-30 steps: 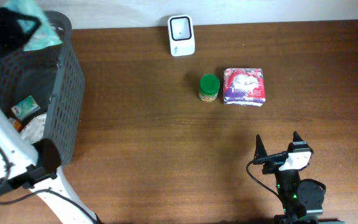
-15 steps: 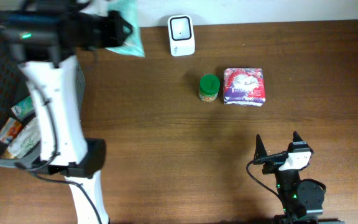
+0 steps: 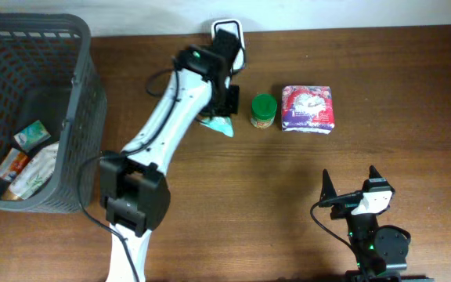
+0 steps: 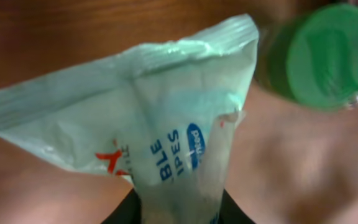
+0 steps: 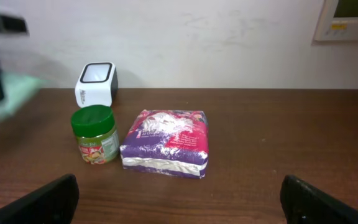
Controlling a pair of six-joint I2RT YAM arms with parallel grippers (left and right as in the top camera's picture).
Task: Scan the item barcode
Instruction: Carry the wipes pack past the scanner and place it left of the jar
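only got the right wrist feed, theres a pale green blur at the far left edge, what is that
Observer: A pale green wipes packet with blue lettering, pinched in the left gripper.
Operator: where is it on the table
Observer: From overhead it is just left of the green-lidded jar, on the near side of the scanner.
Operator: whats out of my frame further left
Observer: A grey basket at the table's left end, with a few small packs in it.
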